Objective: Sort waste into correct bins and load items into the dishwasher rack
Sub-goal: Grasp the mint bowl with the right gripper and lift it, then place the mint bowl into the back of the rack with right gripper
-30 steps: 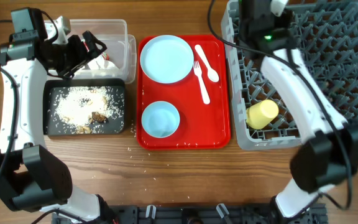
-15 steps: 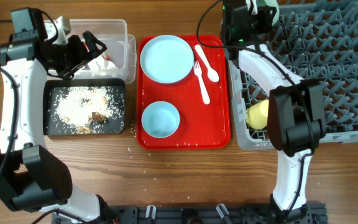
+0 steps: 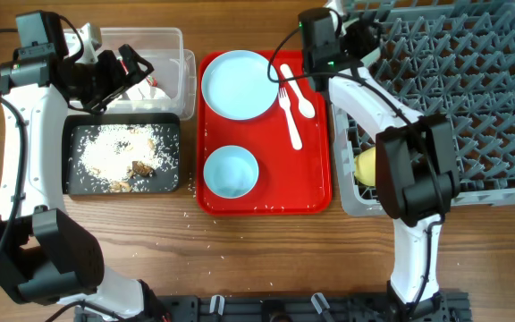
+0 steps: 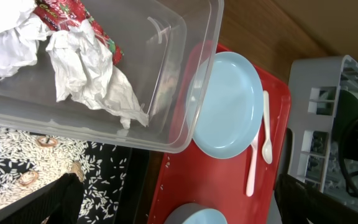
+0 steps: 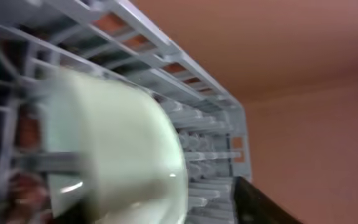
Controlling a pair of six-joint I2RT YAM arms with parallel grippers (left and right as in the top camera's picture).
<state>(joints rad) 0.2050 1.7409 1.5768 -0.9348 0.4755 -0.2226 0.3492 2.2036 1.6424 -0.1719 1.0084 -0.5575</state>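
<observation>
The clear bin [image 3: 170, 46] holds a crumpled napkin [image 4: 92, 68] and a red wrapper [image 4: 73, 15]. My left gripper [image 3: 119, 70] hangs open and empty over its near edge, fingers [image 4: 61, 199] spread wide. Rice scraps [image 3: 119, 152] fill the black bin [image 3: 68, 183]. A blue plate [image 3: 240, 83], a blue bowl [image 3: 231, 170], a fork [image 3: 289, 112] and a spoon [image 3: 298, 89] lie on the red tray [image 3: 316, 192]. In the grey rack [image 3: 472, 98] a yellow cup [image 3: 365, 165] lies half hidden by my right arm. My right gripper [image 3: 358, 34] is at the rack's far left corner. A pale bowl [image 5: 117, 155] sits blurred in the rack, and one finger [image 5: 263, 205] stands apart from its rim.
Loose rice grains [image 3: 206, 224] lie on the wooden table in front of the red tray. The right arm's forearm [image 3: 409, 170] crosses the rack's left side. The rack's upright pegs [image 3: 490, 54] fill its right part.
My right arm has swung left along the rack's far edge to its left corner, and its jaws have parted from shut. The left arm has not moved.
</observation>
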